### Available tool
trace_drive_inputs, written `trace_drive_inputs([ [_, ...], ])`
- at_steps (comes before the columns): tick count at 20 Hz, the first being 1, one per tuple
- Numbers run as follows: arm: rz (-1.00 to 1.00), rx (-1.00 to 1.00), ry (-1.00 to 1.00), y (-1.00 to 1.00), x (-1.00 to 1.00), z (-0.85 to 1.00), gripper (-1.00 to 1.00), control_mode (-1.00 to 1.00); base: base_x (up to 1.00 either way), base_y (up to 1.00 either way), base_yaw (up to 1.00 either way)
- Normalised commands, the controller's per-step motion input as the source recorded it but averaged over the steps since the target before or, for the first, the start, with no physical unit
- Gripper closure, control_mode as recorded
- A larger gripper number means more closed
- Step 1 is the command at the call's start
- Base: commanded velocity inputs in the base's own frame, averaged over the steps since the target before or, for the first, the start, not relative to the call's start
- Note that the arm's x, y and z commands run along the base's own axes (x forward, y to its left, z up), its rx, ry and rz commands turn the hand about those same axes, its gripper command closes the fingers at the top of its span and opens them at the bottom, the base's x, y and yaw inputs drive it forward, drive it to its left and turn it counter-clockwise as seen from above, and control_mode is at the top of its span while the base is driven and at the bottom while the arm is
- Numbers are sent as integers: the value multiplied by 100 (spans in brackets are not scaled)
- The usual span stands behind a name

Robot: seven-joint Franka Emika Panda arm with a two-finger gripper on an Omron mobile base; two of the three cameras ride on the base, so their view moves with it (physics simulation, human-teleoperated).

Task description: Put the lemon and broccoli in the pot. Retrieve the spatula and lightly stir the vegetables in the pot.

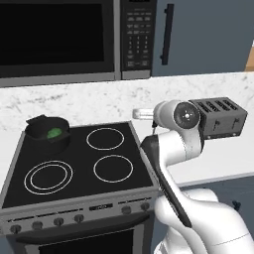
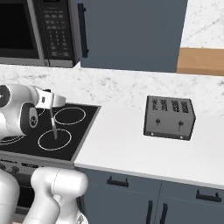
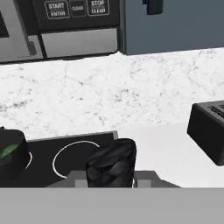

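The pot point(image 1: 47, 134), a small black saucepan, stands on the stove's back left burner with the green broccoli point(image 1: 54, 133) inside it. In the hand view the pot point(image 3: 11, 159) sits at the far left with the broccoli point(image 3: 8, 151) showing in it. The lemon is hidden. My gripper point(image 2: 50, 101) hovers above the stove's right burners, well to the right of the pot, shut on the spatula point(image 2: 53, 124), whose thin shaft hangs down toward the front right burner. A dark part of the spatula point(image 3: 111, 164) fills the gap between my fingers.
The black stove top point(image 1: 74, 163) has several ring burners. A black toaster point(image 2: 169, 117) stands on the white counter to the right. The microwave point(image 1: 59, 39) hangs above the stove, with a blue cabinet door point(image 2: 131, 30) beside it.
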Motion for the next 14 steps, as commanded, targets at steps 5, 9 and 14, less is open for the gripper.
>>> trace_drive_inputs([
  [5, 0, 0, 0, 0, 0, 0, 100, 100, -6, 100, 0],
  [9, 0, 0, 0, 0, 0, 0, 100, 100, 0, 100, 0],
  [14, 0, 0, 0, 0, 0, 0, 100, 100, 2, 100, 0],
])
